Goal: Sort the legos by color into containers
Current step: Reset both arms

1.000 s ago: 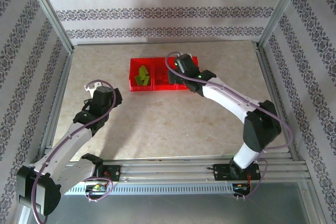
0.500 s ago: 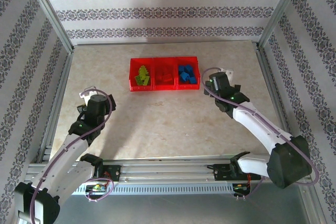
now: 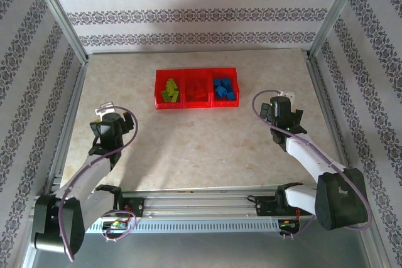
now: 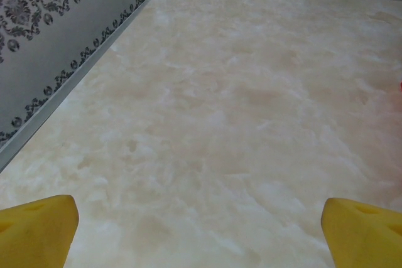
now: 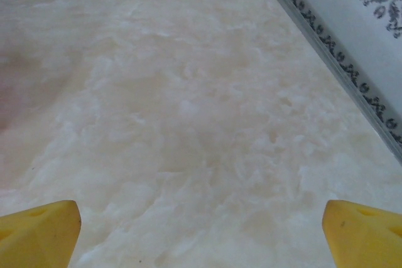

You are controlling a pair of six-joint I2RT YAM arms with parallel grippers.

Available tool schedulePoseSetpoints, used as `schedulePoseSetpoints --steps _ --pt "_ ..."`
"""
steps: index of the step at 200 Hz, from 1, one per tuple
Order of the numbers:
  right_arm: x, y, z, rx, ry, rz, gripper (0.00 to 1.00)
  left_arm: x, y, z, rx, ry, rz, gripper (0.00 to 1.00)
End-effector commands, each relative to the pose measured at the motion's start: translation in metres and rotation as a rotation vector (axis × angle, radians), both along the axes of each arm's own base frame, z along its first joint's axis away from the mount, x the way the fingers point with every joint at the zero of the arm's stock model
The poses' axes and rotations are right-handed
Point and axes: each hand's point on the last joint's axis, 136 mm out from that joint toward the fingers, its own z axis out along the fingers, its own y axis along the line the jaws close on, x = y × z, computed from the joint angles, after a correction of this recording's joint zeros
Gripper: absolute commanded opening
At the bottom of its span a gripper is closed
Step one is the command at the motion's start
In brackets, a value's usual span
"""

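red legos blur into the red containers, too small to count.

How my cameras sat
The overhead one looked down from above the near edge over the whole table; both wrist cameras skimmed that same marble top, close and low.

The worktop is showing a smooth, stone-like beige surface with cloudy marbling and a soft sheen. The containers are looking like glossy red plastic, and the legos inside them like hard, smooth plastic. The fingertips of the left tool and the right tool are appearing as matt yellow plastic, the rails at the near edge are shining like bare metal, and the walls are looking like matt patterned paper.
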Motion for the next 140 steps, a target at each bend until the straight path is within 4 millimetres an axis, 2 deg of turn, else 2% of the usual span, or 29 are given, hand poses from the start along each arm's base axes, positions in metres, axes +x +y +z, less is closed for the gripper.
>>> schedulePoseSetpoints --steps 1,21,62,91,110,112,119,140 --pt "0.014 0.005 0.021 -0.047 -0.135 0.078 0.98 0.022 -0.002 0.008 0.000 -0.068 -0.064 1.00" --pt "0.016 0.004 0.018 -0.051 -0.173 0.103 0.98 0.031 -0.005 -0.003 -0.006 -0.047 -0.099 1.00" --pt "0.019 0.005 0.015 -0.043 -0.258 0.134 0.98 0.044 -0.014 -0.015 -0.015 -0.074 -0.167 1.00" --pt "0.022 0.010 0.014 -0.026 -0.295 0.173 0.98 0.050 -0.019 -0.012 0.005 -0.125 -0.206 1.00" --pt "0.026 0.013 0.023 -0.028 -0.337 0.197 0.98 0.054 -0.022 -0.008 0.035 -0.158 -0.236 1.00" --pt "0.022 0.013 0.015 -0.028 -0.319 0.200 0.98 0.055 -0.023 -0.007 0.040 -0.161 -0.239 1.00" --pt "0.020 0.014 0.011 -0.030 -0.315 0.207 0.98 0.058 -0.025 -0.006 0.051 -0.170 -0.256 1.00" --pt "0.021 0.014 0.014 -0.030 -0.353 0.219 0.98 0.066 -0.035 -0.015 0.035 -0.173 -0.320 1.00"
